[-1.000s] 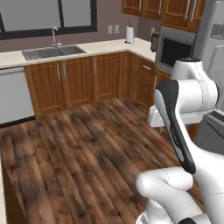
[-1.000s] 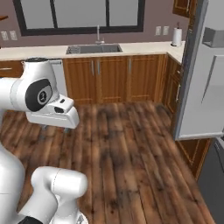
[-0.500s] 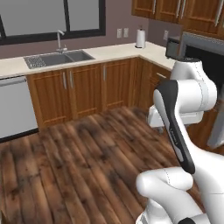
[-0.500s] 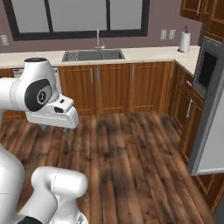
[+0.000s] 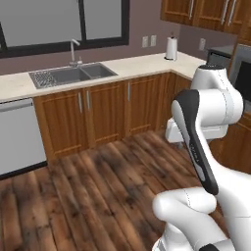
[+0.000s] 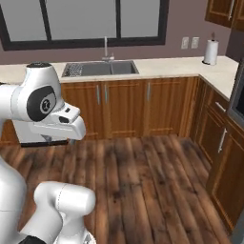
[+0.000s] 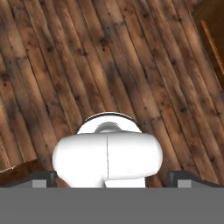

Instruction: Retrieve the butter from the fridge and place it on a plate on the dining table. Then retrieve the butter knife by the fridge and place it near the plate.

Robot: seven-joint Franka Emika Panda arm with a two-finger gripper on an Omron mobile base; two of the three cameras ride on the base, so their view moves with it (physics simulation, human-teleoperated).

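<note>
the double sink [image 5: 72, 76] is set in the worktop [image 5: 147, 63] under the window, both basins bare. right of the sink stands a paper towel roll [image 5: 170, 48]. the hand [image 7: 111, 178] is spread wide, holding nothing, above the wooden floor [image 7: 109, 65].

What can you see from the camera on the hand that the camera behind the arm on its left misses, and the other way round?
The hand view looks straight down at the wooden floor, with the two dark tips of the open gripper wide apart at the bottom and nothing between them. The left base view looks across the kitchen: a steel sink with its tap under a window, a pale counter, brown cabinets, a paper towel roll and the white arm. Both share the same dark plank floor.
</note>
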